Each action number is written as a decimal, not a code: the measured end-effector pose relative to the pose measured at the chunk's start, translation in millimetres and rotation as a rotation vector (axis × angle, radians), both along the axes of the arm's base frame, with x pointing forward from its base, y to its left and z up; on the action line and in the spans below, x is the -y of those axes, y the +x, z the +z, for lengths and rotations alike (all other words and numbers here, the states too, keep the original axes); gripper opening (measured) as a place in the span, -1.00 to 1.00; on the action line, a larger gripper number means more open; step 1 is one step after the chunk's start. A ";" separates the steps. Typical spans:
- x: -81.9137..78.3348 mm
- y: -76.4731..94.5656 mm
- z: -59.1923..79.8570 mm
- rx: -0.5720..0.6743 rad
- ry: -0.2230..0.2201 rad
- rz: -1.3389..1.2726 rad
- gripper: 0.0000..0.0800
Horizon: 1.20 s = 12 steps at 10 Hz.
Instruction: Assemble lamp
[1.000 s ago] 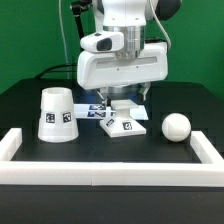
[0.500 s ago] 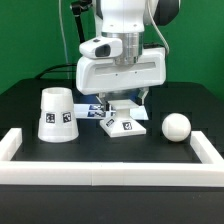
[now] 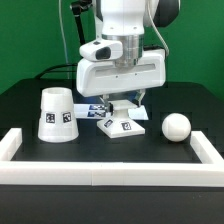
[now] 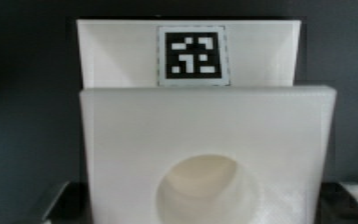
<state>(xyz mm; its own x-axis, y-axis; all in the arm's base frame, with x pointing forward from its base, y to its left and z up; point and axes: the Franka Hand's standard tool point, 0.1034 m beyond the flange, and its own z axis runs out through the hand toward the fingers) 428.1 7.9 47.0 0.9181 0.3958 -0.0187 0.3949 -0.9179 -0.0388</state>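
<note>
The arm hangs upright over the middle of the table, wrist pointing straight down, its gripper (image 3: 128, 104) low above the base (image 3: 125, 126). Whether its fingers clamp the base or only straddle it cannot be told. There is one base, one shade (image 3: 57, 115) standing well apart towards the exterior view's left, and one bulb (image 3: 176, 126) lying towards the right. In the wrist view the base (image 4: 202, 120) shows one marker (image 4: 194, 53).

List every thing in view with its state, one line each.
Base: flat on the table, under the gripper.
Shade: standing upright, untouched.
Bulb: lying loose, apart from the base.
Gripper: low over the base; open or shut cannot be told.
</note>
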 end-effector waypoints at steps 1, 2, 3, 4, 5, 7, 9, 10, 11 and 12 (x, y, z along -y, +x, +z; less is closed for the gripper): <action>0.0 0.0 0.0 0.000 0.000 0.000 0.33; 0.0 0.0 0.0 0.000 0.000 0.000 0.33; 0.0 0.0 0.0 0.000 0.000 0.000 0.33; 0.1 0.6 0.2 -0.001 0.000 0.000 0.33; 1.0 7.4 1.7 0.001 0.001 -0.003 0.33; 0.2 30.2 0.2 0.018 0.004 -0.004 0.33; -4.9 57.2 0.5 0.048 0.009 0.003 0.34; -9.8 69.7 0.7 0.064 0.013 -0.010 0.34; -15.1 82.8 1.0 0.078 0.017 -0.004 0.34; -18.1 95.5 1.5 0.092 0.021 -0.001 0.34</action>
